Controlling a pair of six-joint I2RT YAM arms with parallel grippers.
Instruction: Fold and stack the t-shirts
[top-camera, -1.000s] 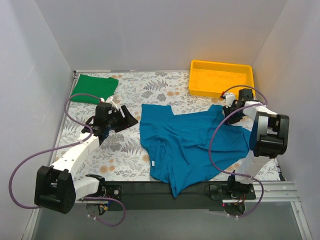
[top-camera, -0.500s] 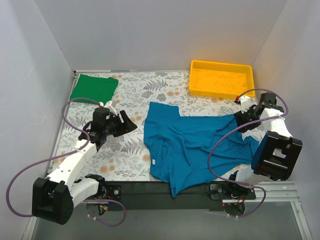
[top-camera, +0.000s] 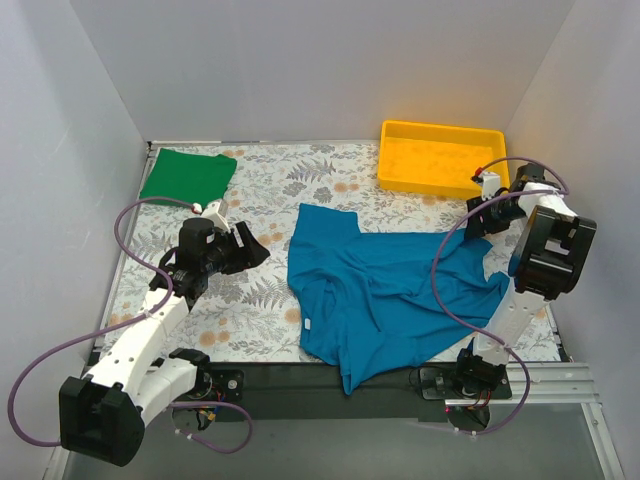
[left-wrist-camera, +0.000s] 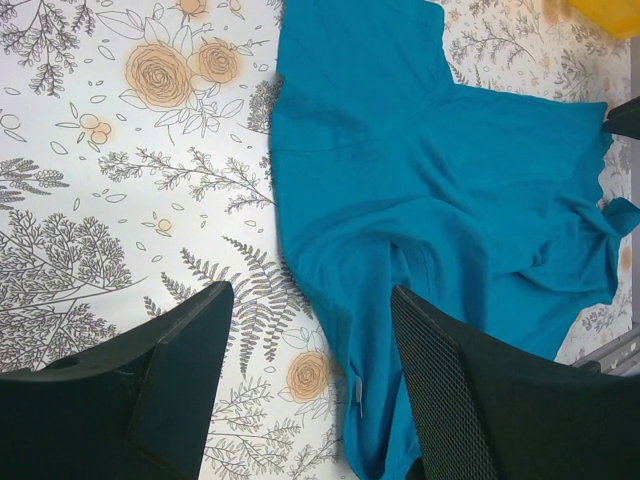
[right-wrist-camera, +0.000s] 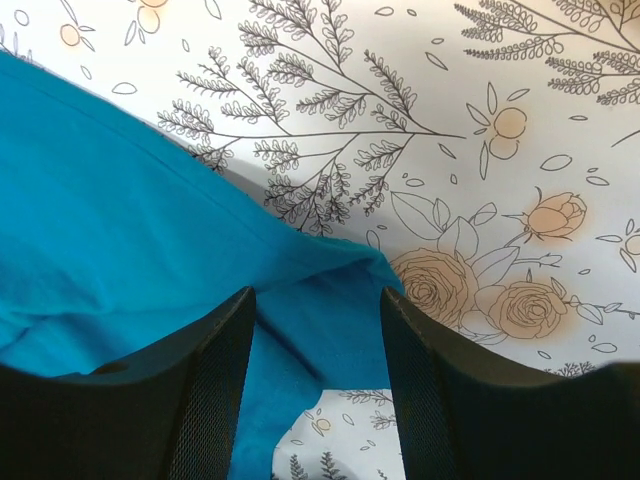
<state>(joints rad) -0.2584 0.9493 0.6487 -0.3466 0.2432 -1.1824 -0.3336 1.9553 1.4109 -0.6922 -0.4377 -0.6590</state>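
The teal t-shirt (top-camera: 390, 290) lies crumpled on the bench (top-camera: 250, 305), in front of the yellow tray (top-camera: 440, 127). The green t-shirt (top-camera: 187, 177) lies folded, well left of the tray. Left tool (top-camera: 248, 246): spread, empty, front-left of the tray. Right tool (top-camera: 480, 215): spread, empty, just before the tray.

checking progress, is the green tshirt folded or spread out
Folded: the green t-shirt lies as a small neat rectangle at the far left, with no sleeves showing.
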